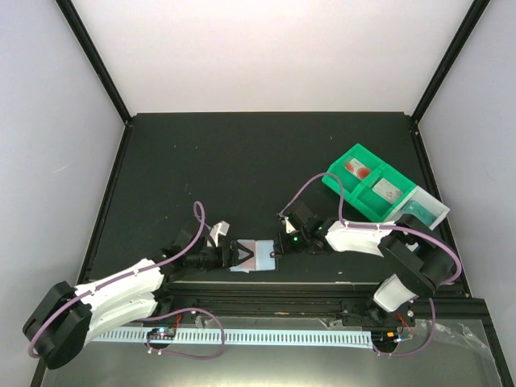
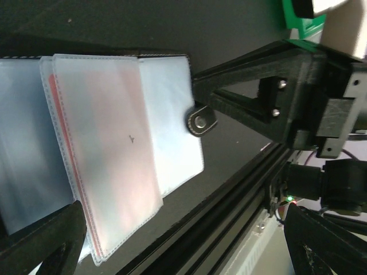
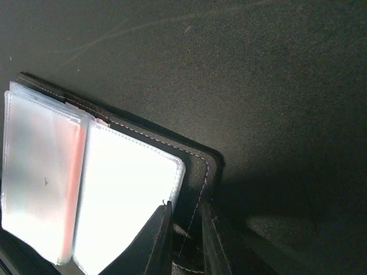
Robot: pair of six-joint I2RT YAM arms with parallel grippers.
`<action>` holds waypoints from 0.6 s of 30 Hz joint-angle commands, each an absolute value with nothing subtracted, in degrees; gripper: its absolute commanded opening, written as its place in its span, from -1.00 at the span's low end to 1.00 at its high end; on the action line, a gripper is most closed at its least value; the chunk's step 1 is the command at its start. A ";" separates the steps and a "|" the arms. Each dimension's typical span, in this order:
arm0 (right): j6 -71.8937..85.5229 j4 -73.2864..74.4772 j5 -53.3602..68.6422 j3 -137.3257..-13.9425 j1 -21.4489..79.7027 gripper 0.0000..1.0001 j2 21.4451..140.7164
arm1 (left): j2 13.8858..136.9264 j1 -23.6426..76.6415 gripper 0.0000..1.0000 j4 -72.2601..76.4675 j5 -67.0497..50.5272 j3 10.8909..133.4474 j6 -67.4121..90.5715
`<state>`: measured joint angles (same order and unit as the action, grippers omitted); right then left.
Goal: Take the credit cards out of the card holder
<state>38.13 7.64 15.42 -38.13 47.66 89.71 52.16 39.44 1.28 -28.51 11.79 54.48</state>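
**Top external view.** The card holder (image 1: 256, 255) lies open on the table (image 1: 242, 161), lower centre of frame. The left gripper (image 1: 235, 256) is at its left edge and the right gripper (image 1: 282, 240) at its right edge. Credit cards (image 1: 389, 192) lie in the green tray (image 1: 343, 184), upper right. Risk: a pull on a pocket may drag the whole holder, because only one edge appears restrained.

**Left wrist view.** The left gripper (image 2: 183, 220) stands wide apart. The clear pockets (image 2: 109, 149) fill the left half of frame, just above its lower-left finger. A reddish layer inside suggests a card remains. Closing here may pinch sleeve and card together.

**Right wrist view.** The right gripper (image 3: 186, 211) is clamped on the holder's black cover (image 3: 198, 172), bottom centre. This narrow bite may slip or let the holder pivot.
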 commanded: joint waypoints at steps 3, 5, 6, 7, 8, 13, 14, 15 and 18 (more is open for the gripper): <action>38.92 8.53 14.33 -36.32 48.21 -0.70 90.92 | 50.43 39.18 0.93 6.76 -31.66 12.62 56.96; 38.93 8.48 14.18 -36.23 48.23 -0.70 90.86 | 50.56 39.11 0.94 8.21 -32.10 12.41 57.68; 38.87 8.52 14.15 -36.21 48.23 -0.70 90.80 | 50.66 39.11 0.93 9.02 -32.46 12.27 58.07; 38.91 8.56 14.15 -36.21 48.23 -0.70 90.79 | 50.89 39.11 0.94 9.84 -32.86 12.22 58.48; 38.93 8.54 14.10 -36.21 48.22 -0.69 90.76 | 51.08 39.19 0.93 10.55 -33.27 12.22 58.86; 39.43 8.19 14.15 -36.13 48.18 -0.69 90.73 | 51.50 39.33 0.93 13.26 -34.32 12.38 60.75; 39.54 8.33 14.15 -36.20 48.20 -0.68 90.64 | 51.50 39.37 0.94 13.38 -34.32 12.51 60.81; 39.57 8.35 14.15 -36.21 48.25 -0.68 90.50 | 51.55 39.45 0.93 13.39 -34.36 12.68 60.82; 39.57 8.97 13.55 -36.12 48.19 -0.64 89.78 | 52.08 39.53 0.94 13.67 -34.32 13.04 60.97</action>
